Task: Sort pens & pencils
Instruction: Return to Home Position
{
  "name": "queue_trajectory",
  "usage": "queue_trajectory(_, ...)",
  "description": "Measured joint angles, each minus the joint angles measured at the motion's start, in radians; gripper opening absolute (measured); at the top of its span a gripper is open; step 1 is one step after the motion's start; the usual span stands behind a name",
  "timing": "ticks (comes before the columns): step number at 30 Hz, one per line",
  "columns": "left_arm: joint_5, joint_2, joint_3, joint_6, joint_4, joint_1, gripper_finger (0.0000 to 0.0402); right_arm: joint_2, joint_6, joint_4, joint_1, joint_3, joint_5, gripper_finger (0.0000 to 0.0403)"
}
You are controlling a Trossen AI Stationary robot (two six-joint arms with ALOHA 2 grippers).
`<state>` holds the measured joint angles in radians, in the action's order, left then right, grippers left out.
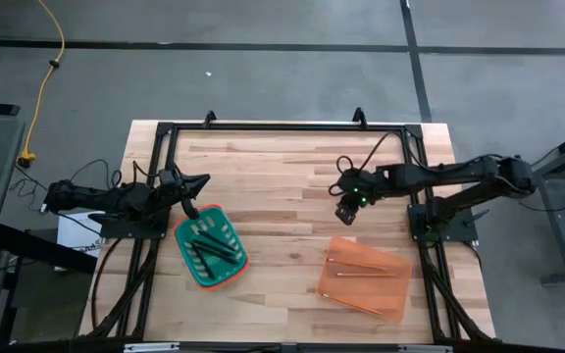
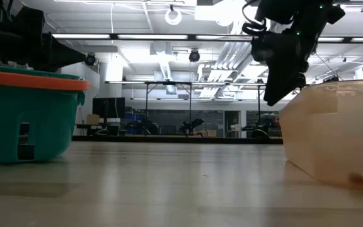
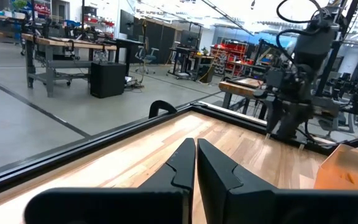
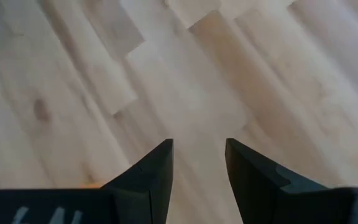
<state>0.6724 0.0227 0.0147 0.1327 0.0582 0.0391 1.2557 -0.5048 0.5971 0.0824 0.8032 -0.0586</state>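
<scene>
Several dark pens (image 1: 209, 247) lie inside a teal bin (image 1: 226, 280) on the table's left half. Thin orange-tan pencils (image 1: 366, 274) lie in a translucent orange tray (image 1: 396, 299) on the right half. My left gripper (image 1: 204, 181) hovers shut just above and beyond the teal bin's far corner, pointing right. My right gripper (image 1: 344, 217) hangs open above bare wood, just beyond the orange tray's far-left corner, pointing down; its wrist view shows only table planks between the fingers (image 4: 197, 152).
A black metal frame (image 1: 282, 126) runs along the table's far, left and right edges. Bare wood (image 1: 273, 186) stretches between the two bins and across the far half. In the low view the teal bin (image 2: 24, 113) and orange tray (image 2: 339, 132) flank open tabletop.
</scene>
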Motion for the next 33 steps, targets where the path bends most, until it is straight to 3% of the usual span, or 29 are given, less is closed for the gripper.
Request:
queue_trajectory(7, 0.0, 0.0, 0.0, 0.0, 0.0, 0.0, 0.0005, -0.034, -0.192, 0.0, -0.096, 0.0, 0.105, 0.0138)
queue_trajectory(12, 0.0, 0.0, 0.0, 0.0, 0.0, 0.0, 0.0006, -0.121, -0.236, -0.02, -0.183, 0.0, 0.05, 0.0137)
queue_trajectory(14, 0.0, 0.0, 0.0, 0.0, 0.0, 0.0, 0.0005, -0.176, -0.228, -0.033, -0.215, 0.0, -0.019, 0.0132)
queue_trajectory(21, 0.0, 0.0, 0.0, 0.0, 0.0, 0.0, 0.0005, -0.36, -0.121, -0.082, -0.372, 0.0, -0.407, 0.0086)
queue_trajectory(30, 0.0, 0.0, 0.0, 0.0, 0.0, 0.0, 0.0006, -0.371, -0.11, -0.087, -0.53, -0.004, -0.635, 0.0025)
queue_trajectory(33, 0.0, 0.0, 0.0, 0.0, 0.0, 0.0, 0.0005, -0.4, -0.126, -0.164, -0.562, -0.085, -0.695, 0.0007)
